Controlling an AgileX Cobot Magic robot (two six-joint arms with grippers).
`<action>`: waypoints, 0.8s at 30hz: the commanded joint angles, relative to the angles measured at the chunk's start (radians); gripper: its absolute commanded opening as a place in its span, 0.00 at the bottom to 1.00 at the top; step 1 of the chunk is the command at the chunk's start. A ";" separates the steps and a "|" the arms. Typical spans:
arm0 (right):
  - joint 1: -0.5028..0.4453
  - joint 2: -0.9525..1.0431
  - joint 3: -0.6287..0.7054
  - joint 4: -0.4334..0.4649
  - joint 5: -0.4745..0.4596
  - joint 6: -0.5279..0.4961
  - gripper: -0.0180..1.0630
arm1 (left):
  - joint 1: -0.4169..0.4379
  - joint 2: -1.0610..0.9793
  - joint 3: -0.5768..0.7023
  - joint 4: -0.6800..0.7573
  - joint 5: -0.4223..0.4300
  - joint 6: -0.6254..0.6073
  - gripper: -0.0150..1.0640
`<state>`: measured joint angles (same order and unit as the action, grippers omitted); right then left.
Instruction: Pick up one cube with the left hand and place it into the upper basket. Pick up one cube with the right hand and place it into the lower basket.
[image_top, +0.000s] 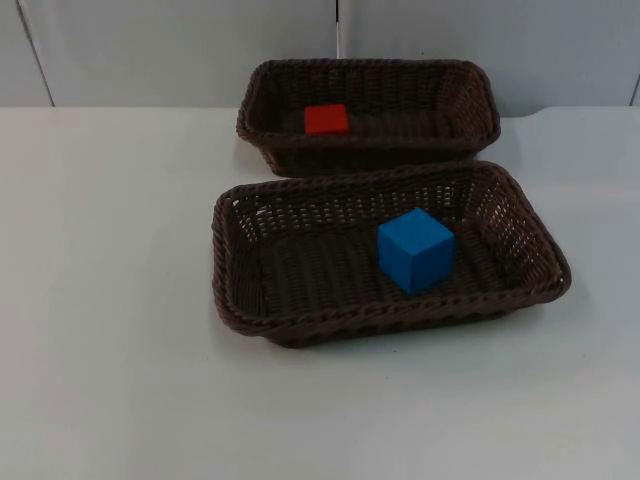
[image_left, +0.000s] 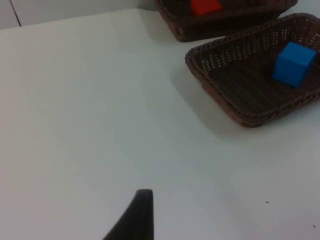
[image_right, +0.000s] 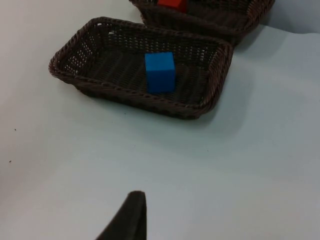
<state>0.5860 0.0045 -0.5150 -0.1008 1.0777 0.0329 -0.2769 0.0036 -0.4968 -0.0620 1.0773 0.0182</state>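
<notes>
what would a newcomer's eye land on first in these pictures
The blue cube stands out most, sitting in the lower basket, the nearer of two dark wicker baskets on the white table. Next comes the red cube, lying in the upper basket by the grey wall.

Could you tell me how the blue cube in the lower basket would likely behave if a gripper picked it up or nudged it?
The blue cube has flat faces and sharp edges, so it should slide rather than roll. It keeps a crisp shape, so it is probably stiff, and parallel sides should suit a pinch. Pushed, the lower basket's woven wall would likely stop it.
</notes>
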 joint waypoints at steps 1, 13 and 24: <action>-0.003 -0.005 0.001 -0.001 0.001 0.002 0.99 | -0.001 -0.004 0.002 -0.005 -0.004 -0.008 0.99; -0.003 -0.005 0.001 -0.001 0.001 0.002 0.99 | -0.001 -0.004 0.002 -0.005 -0.004 -0.008 0.99; -0.003 -0.005 0.001 -0.001 0.001 0.004 0.99 | 0.072 -0.004 0.002 -0.002 -0.004 -0.008 0.99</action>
<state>0.5860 0.0045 -0.5150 -0.1008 1.0777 0.0334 -0.2177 0.0036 -0.4968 -0.0620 1.0773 0.0182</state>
